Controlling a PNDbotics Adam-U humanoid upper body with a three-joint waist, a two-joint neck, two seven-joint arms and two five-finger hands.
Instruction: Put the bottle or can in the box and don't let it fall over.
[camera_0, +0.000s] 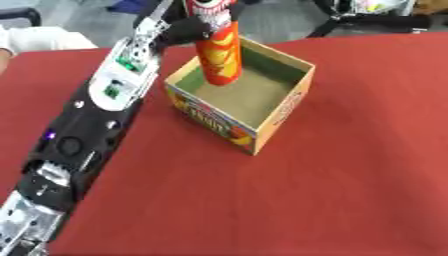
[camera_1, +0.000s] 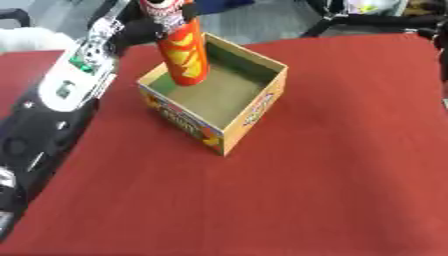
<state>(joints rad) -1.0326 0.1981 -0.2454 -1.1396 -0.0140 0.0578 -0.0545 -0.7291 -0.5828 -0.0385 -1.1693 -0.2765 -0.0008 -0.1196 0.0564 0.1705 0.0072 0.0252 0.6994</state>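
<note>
1. Red cloth covered the table (camera_0: 350, 175) from the near edge to the far one, with a grey floor and some dark stands showing beyond it.
2. An open cardboard box (camera_0: 289, 102) sat on the cloth toward the far left, turned so that one corner faced the camera; its outer walls carried bright printed colours and its inner floor was plain brown.
3. A tall can (camera_0: 219, 55), red-orange with yellow shapes on its side and a white and red band near the top, stood inside the box at its far left corner.
4. The can's long axis ran up and down, nearly upright, its top leaning slightly to the left and reaching well above the box rim.
5. Its bottom end was down inside the box, close to the left wall; whether it rested on the box floor could not be told.
6. The robot's left arm (camera_0: 96, 110) stretched from the lower left corner up along the left side of the table, passing just beside the box.
7. The left hand (camera_0: 188, 27) was wrapped round the upper part of the can, dark fingers curled about it.
8. The right hand showed only in part, at the right edge of the right eye view.
</note>
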